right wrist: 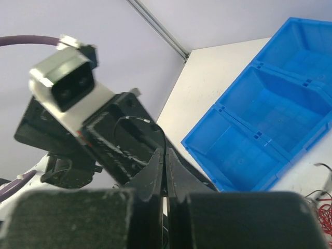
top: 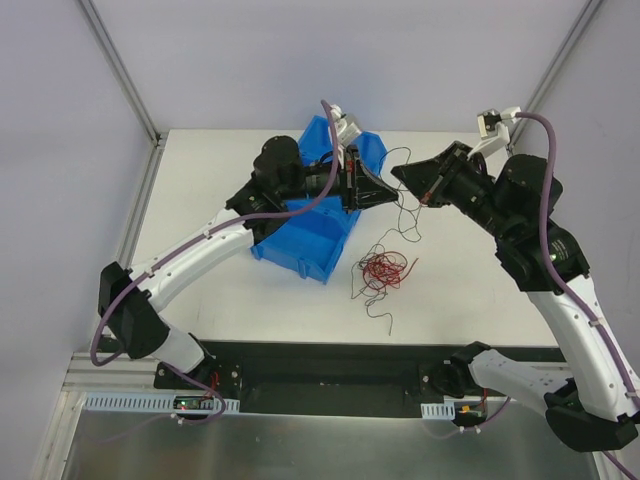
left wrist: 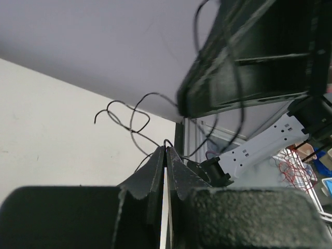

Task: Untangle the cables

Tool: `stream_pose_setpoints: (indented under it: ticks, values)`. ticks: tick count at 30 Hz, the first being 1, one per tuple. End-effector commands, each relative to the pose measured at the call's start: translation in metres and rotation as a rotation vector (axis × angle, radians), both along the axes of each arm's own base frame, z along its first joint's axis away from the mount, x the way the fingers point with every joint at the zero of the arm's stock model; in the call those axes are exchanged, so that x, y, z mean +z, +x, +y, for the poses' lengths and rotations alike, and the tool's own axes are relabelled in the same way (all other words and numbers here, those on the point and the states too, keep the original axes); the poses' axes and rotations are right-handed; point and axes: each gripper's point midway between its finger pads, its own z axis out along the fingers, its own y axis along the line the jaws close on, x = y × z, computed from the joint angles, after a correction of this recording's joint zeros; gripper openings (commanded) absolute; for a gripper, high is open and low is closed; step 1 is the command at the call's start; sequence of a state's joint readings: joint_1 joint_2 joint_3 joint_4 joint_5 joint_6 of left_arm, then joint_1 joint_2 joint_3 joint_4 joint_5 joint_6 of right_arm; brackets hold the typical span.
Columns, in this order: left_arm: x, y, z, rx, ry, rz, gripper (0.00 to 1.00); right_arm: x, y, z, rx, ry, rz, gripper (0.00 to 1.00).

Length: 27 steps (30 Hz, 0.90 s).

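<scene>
A small tangle of red cables [top: 383, 270] lies on the white table in front of the blue bins, with black strands trailing from it. A thin black cable [top: 404, 215] rises from the tangle to both grippers. My left gripper [top: 387, 192] is shut on this black cable; the left wrist view shows the strand pinched at the tips [left wrist: 167, 149] and curling beyond [left wrist: 129, 116]. My right gripper [top: 399, 173] is shut on the same black cable, which loops out of its tips [right wrist: 165, 151]. The two grippers are held close together above the table. The red tangle also shows in the right wrist view [right wrist: 321, 207].
A set of joined blue bins [top: 300, 235] stands on the table under the left arm and also shows in the right wrist view [right wrist: 270, 129]. The frame's posts [top: 120, 70] stand at the back corners. The table's front edge [top: 320, 345] is near the tangle.
</scene>
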<state>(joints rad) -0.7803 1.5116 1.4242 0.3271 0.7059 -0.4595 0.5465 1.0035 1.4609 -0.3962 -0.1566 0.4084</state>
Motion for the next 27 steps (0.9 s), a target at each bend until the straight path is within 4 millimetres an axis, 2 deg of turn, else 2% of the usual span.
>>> stream_pose_setpoints:
  ticks: [1,4,7,10,21,27]
  values:
    - [0.055,-0.033,0.02,-0.049,-0.144,-0.162,0.03,0.011,-0.002,-0.004,-0.022,0.064,-0.016,0.0]
    - [0.057,-0.037,0.023,-0.055,-0.155,-0.176,0.02,0.007,0.0,-0.001,-0.015,0.074,0.0,0.0]
    - [0.057,-0.042,0.023,-0.071,-0.156,-0.174,0.03,0.012,-0.001,-0.002,-0.014,0.075,-0.014,0.0]
    - [0.057,-0.043,0.024,-0.063,-0.157,-0.172,0.07,0.014,0.0,-0.004,-0.025,0.079,-0.021,0.0]
    - [0.055,-0.028,0.018,0.019,-0.137,-0.167,0.2,0.025,-0.012,0.013,0.088,0.138,-0.029,0.0]
    - [0.051,-0.02,0.014,0.059,-0.113,-0.156,0.23,0.022,-0.012,0.022,0.128,0.161,0.002,0.0]
